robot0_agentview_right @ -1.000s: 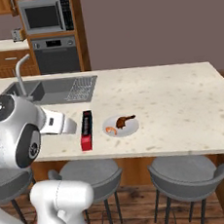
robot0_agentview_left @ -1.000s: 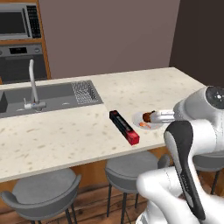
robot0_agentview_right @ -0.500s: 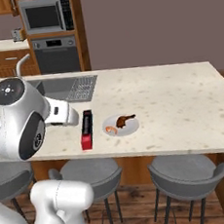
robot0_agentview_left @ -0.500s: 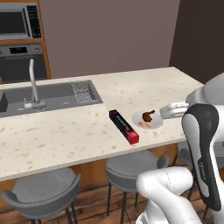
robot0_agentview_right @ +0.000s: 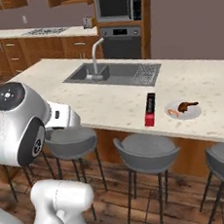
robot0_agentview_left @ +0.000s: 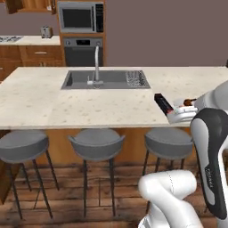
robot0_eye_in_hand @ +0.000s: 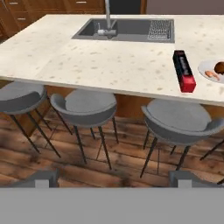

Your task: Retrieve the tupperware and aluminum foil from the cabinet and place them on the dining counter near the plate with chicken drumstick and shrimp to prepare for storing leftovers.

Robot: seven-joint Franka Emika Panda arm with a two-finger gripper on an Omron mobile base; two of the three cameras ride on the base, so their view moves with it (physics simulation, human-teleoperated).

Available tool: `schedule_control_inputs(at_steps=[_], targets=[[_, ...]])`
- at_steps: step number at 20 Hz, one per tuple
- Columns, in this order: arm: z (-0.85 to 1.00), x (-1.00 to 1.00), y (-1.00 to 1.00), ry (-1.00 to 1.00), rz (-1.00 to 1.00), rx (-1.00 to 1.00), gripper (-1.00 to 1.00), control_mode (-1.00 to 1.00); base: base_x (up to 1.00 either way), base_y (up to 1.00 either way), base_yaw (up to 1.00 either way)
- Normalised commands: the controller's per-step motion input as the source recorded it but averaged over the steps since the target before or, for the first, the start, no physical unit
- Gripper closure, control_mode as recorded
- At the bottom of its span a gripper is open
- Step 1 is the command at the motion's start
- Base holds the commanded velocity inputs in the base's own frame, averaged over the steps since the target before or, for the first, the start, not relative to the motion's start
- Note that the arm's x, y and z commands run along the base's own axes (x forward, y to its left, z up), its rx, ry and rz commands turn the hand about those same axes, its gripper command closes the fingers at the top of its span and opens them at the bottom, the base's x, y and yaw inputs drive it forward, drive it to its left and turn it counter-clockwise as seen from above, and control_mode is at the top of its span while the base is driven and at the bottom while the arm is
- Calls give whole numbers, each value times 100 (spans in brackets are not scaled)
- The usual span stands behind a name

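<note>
Gripper (robot0_eye_in_hand: 113, 179) open and empty, 1 foil box (robot0_agentview_right: 150, 109) beside 1 plate (robot0_agentview_right: 183, 113), 4 stools (robot0_eye_in_hand: 89, 107).

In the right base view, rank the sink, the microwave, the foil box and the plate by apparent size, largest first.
1. sink
2. microwave, though it stands farther back, so this is by look only
3. and 4. plate and foil box look about alike; no firm ranking.

Four grey stools (robot0_agentview_right: 146, 152) line the wooden floor (robot0_eye_in_hand: 87, 168) beneath the worktop, where a faucet (robot0_agentview_left: 96, 62) rises over the sink (robot0_agentview_right: 111, 74); microwave (robot0_agentview_left: 80, 17) at 12 o'clock.
</note>
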Motion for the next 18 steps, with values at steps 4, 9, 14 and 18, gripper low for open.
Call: schedule_control_inputs(at_steps=[4, 9, 14, 18], targets=[[0, 0, 0, 0, 0, 0, -100, 100, -8, 100, 37], [0, 0, 0, 0, 0, 0, -100, 100, 0, 100, 26], [0, 0, 0, 0, 0, 0, -100, 100, -5, 100, 12], [0, 0, 0, 0, 0, 0, -100, 100, -45, 100, 8]])
